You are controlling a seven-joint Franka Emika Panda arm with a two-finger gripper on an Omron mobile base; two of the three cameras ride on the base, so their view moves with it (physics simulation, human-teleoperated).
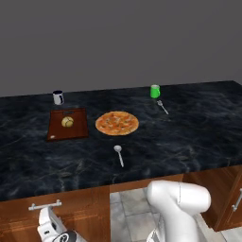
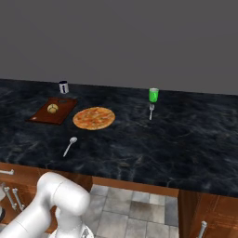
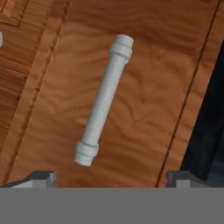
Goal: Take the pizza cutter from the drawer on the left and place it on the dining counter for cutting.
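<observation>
**Drawer shut, cutter not visible: handle grab pending**

Gripper faces drawer front, fingers spread wide, nothing between them. Handle sits dead ahead, between the tips, not touched yet. Runs approx 1-to-7 o'clock in hand cam; probably just cam roll, since base cam shows it horizontal.

Pizza cutter: presumably inside the closed drawer, can't confirm. Expect light, rigid, small; wheel likely thin and slippery, prob spins. Best grip mid-handle, jaws across the narrow side, clear of the wheel. Lies flat in a shallow drawer, so fingertip clearance likely tight.

Handle: stiff metal bar w/ end collars, smooth. Clamp at mid-span, pull straight out; off-centre grip may slip or skew the drawer.

Counter: black marble look, flat, hard, glossy. Cutter could skid on release, so set down low.

Left base cam layout:
- pizza centre
- spoon at 6 o'clock of pizza, near
- cutting board at 9 o'clock, round pale item on it
- white mug at 12 o'clock of board
- green cup and fork at approx 2 o'clock of pizza

Free space at 3–4 o'clock of pizza looks like the best drop spot. Grey wall behind, tiled floor in the gap between cabinets.
</observation>
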